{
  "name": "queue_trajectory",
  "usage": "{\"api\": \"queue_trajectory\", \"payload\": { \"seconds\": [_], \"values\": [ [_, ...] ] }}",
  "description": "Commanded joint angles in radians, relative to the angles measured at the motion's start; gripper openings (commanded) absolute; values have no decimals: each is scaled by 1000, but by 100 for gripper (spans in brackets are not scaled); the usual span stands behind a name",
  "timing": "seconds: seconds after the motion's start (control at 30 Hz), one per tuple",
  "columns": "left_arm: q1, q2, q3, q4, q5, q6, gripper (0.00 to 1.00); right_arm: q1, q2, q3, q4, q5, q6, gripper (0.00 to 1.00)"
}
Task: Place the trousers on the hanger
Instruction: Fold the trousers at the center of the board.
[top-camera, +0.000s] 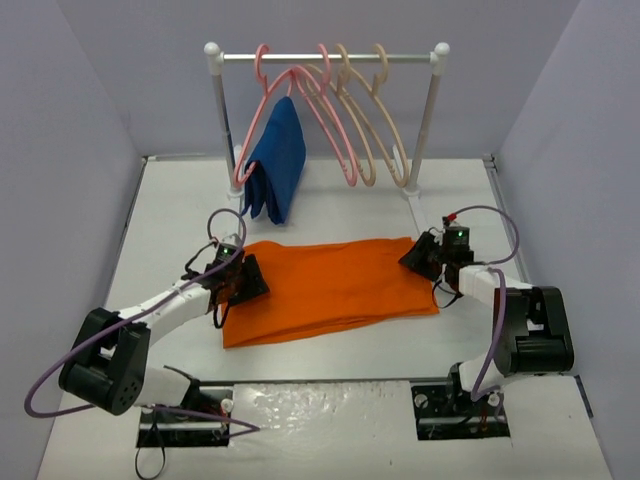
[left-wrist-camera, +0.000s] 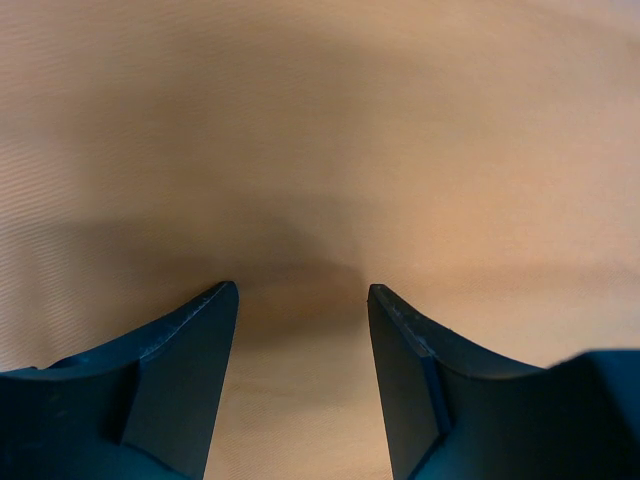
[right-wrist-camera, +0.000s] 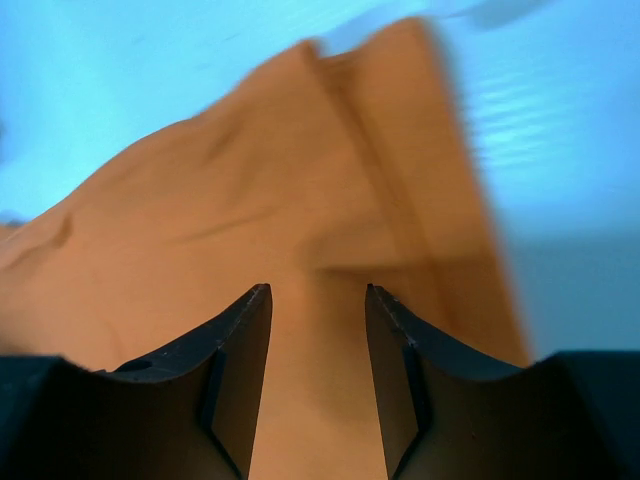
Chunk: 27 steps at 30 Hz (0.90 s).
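trousers (top-camera: 330, 285): orange, folded flat on the table (top-camera: 330, 205), centre of frame, long side running left to right
left gripper (top-camera: 243, 280): low over the cloth's left end, jaws apart, nothing pinched; orange weave fills the wrist view
right gripper (top-camera: 425, 255): at the cloth's upper right corner, jaws apart, cloth lying below the gap
hanger (top-camera: 396, 135): cream, hooked on the rail (top-camera: 330, 57), top centre, well apart from the trousers
pink hangers (top-camera: 335, 120): same rail, to the left
blue garment (top-camera: 280, 160): draped on the leftmost pink one
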Motion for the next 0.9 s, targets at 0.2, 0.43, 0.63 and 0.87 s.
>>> {"api": "queue_trajectory", "payload": {
  "seconds": [0.2,0.43,0.63,0.87],
  "values": [
    [58,-172,40,-118,-9,13,61,113,-351,82,-342,230,-124,45],
    [75,-286,106,-132,-122,114,65,355,-413,34,-359,268,-91,49],
    [148,-153,64,220,-104,114,61,461,-443,-37,-287,287,-46,50],
    [267,136,9,439,-11,82,60,496,-513,-61,-306,313,-51,51]
  ]
}}
